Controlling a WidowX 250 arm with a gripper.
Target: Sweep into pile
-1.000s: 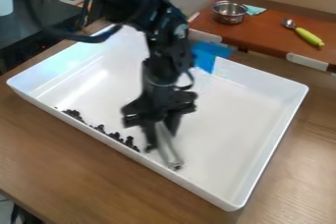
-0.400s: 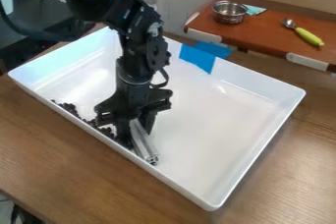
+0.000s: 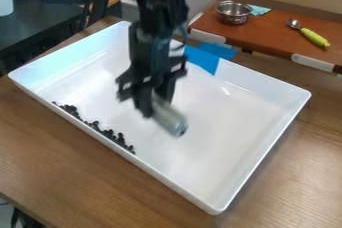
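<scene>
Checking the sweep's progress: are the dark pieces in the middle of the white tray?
No, the dark pieces lie strung along the lower-left wall of the tray.

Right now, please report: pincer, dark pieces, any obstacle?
Pincer holds metal bar over white tray. Dark pieces strung along its wall, not one pile. Wall may hinder sweep.

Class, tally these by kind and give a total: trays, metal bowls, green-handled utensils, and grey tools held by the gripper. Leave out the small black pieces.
White tray: 1
Metal bowl: 1
Green-handled utensil: 1
Grey tool held by the gripper: 1
Total: 4
</scene>
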